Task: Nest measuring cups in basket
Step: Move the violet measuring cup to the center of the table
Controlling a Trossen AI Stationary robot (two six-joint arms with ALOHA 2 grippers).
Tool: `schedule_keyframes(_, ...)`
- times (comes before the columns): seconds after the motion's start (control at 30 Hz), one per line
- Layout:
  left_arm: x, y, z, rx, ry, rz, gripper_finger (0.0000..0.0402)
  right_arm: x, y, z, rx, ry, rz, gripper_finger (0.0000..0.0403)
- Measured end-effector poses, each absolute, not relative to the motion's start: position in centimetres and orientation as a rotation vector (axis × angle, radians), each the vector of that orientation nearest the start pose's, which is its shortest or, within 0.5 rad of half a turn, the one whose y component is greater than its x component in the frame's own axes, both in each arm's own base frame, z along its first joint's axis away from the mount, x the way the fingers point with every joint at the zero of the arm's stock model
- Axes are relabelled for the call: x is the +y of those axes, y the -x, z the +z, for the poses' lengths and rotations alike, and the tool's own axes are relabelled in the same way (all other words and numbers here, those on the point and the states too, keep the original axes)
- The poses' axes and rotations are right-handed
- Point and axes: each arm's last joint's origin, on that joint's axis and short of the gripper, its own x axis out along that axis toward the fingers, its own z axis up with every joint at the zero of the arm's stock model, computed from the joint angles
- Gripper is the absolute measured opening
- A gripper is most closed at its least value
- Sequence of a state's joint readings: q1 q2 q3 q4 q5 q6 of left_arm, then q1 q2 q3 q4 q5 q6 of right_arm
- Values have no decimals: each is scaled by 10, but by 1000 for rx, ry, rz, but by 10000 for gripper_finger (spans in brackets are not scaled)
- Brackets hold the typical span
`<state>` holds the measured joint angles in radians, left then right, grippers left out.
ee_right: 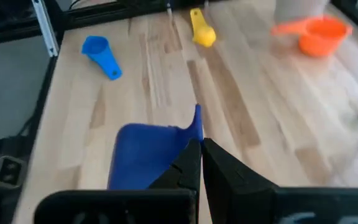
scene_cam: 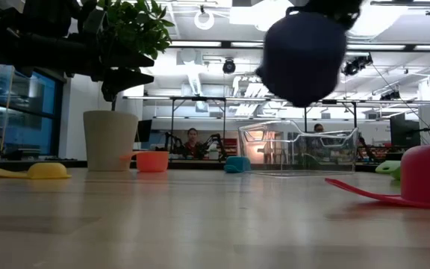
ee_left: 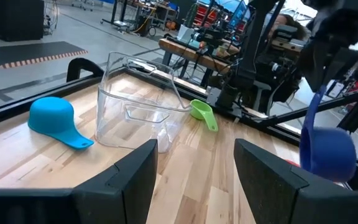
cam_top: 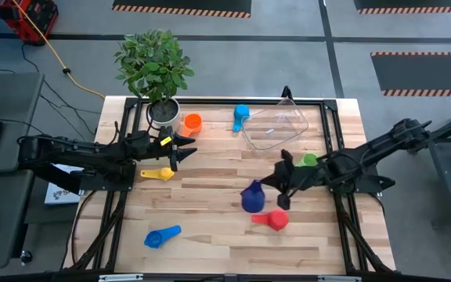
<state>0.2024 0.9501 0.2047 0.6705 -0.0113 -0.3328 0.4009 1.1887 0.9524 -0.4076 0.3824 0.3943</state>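
Dark blue cup [scene_cam: 302, 51] hangs clear of the surface [cam_top: 218, 204], its handle pinched between my right fingers [ee_right: 199, 163]. Red cup [cam_top: 272, 220] lies just below them. Basket [cam_top: 276, 124] sits beyond, empty. My left fingers [ee_left: 194, 168] are spread, yellow cup [cam_top: 160, 174] just beside.

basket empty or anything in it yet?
Empty. The high view shows bare wood through the clear basket; the left wrist view shows no cup inside.

Bare desk [cam_top: 210, 196] lies open across the frame's centre and lower middle. The basket [cam_top: 276, 124] at upper right is flanked by a light blue cup [cam_top: 240, 116] and a green cup [cam_top: 309, 160]; the plant pot [cam_top: 164, 112] blocks the upper left.
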Motion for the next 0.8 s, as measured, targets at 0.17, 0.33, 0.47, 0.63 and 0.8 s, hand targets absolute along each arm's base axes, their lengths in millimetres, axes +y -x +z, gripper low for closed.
schedule_keyframes(0.17, 37, -180, 189, 38, 340, 224, 202, 93, -258, 274, 592, 20, -127, 0)
schedule_keyframes(0.33, 37, -180, 189, 38, 337, 224, 202, 99, -284, 268, 595, 177, -265, 0)
schedule_keyframes(0.47, 37, -180, 189, 39, 338, 224, 202, 107, -309, 264, 604, 328, -361, 0)
schedule_keyframes(0.63, 37, -180, 189, 39, 345, 221, 202, 113, -337, 238, 656, 578, -558, 0)
schedule_keyframes(0.8, 34, -180, 189, 39, 341, 207, 202, 121, -365, 207, 715, 833, -730, 0)
